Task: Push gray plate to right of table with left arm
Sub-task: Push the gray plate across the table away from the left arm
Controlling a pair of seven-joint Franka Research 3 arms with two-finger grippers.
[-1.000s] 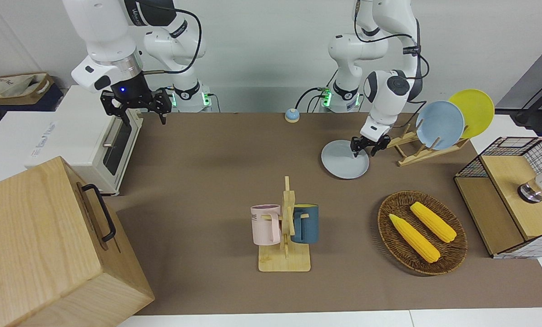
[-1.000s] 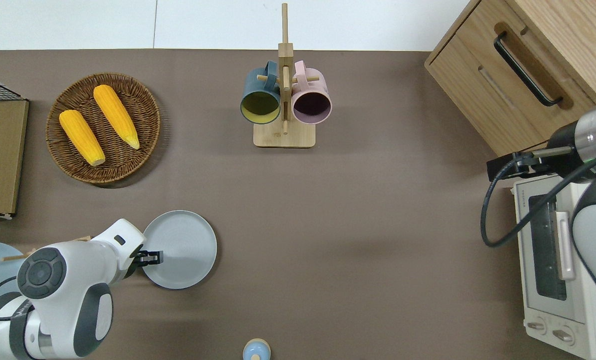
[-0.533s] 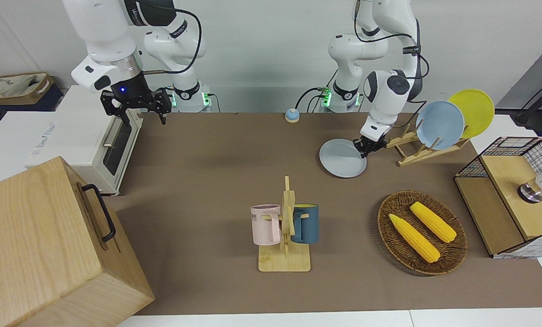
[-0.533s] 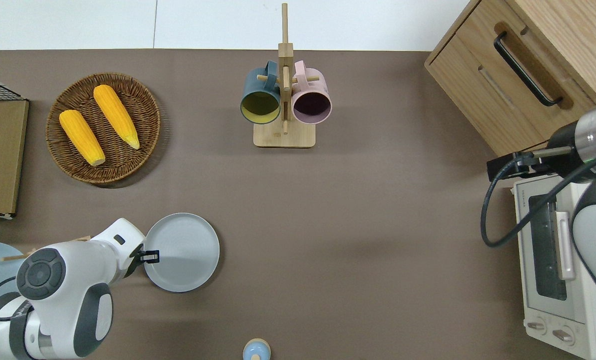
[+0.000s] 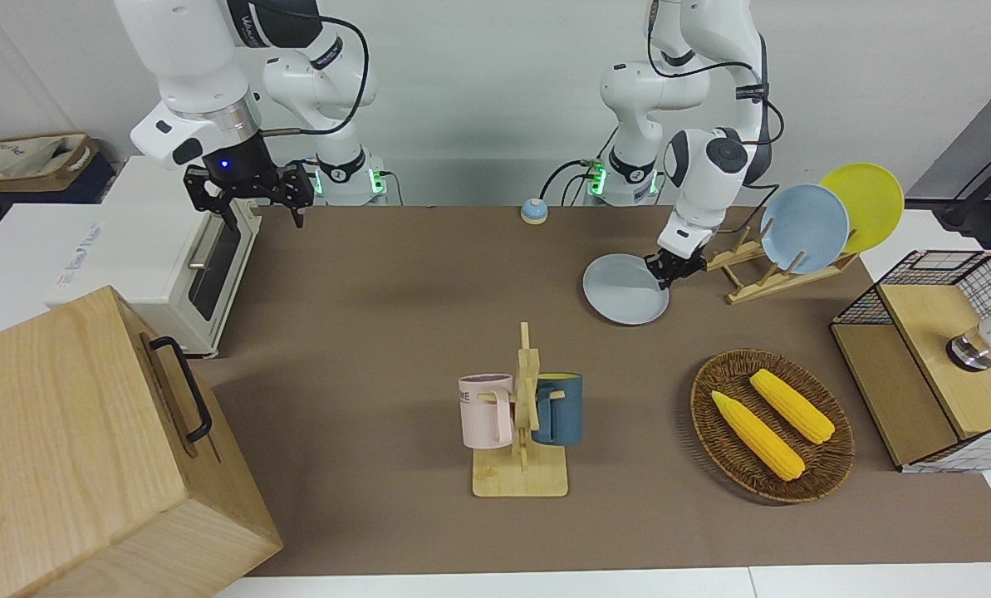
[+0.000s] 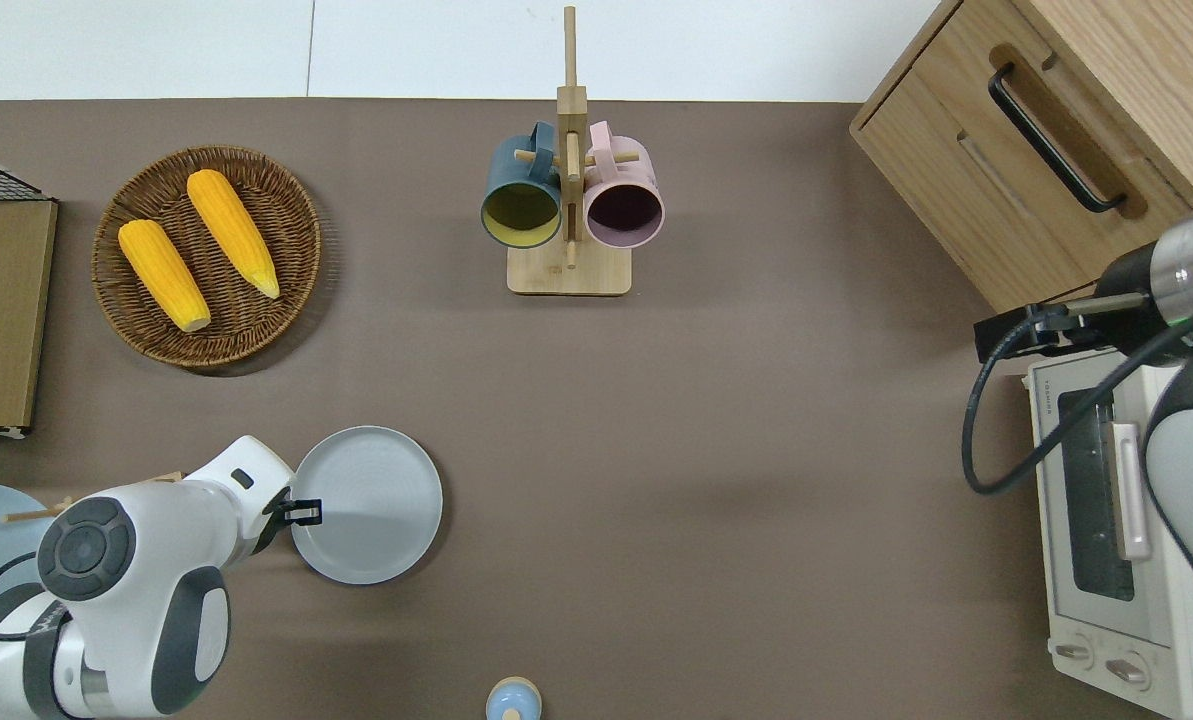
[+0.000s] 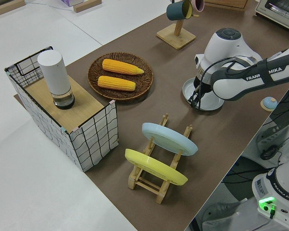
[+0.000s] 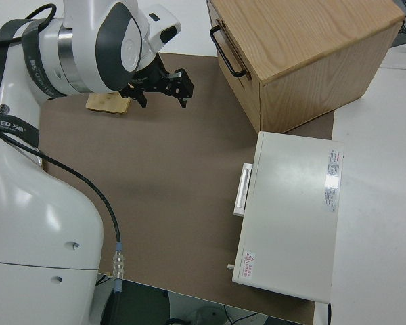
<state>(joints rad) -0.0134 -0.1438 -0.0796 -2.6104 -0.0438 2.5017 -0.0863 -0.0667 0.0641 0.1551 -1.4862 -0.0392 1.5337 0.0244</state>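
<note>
The gray plate (image 5: 624, 301) lies flat on the brown table (image 5: 395, 332), toward the left arm's end; it also shows in the overhead view (image 6: 371, 505) and the left side view (image 7: 187, 90). My left gripper (image 5: 668, 274) is low at the plate's rim on the side toward the left arm's end, with its fingers drawn together and touching the rim (image 6: 306, 512) (image 7: 198, 103). My right gripper (image 5: 265, 224) is open and empty, and that arm is parked (image 8: 166, 101).
A wooden rack holds a blue plate (image 5: 802, 228) and a yellow plate (image 5: 865, 203) beside the gray plate. A corn basket (image 5: 773, 423), mug tree (image 5: 522, 415), bell (image 5: 533, 212), toaster oven (image 5: 171, 257), wooden cabinet (image 5: 88, 448) and wire shelf box (image 5: 935, 357) stand around.
My left gripper's fingers have drawn together at the plate's rim. The gray plate has slid a little toward the right arm's end. The right arm has not moved.
</note>
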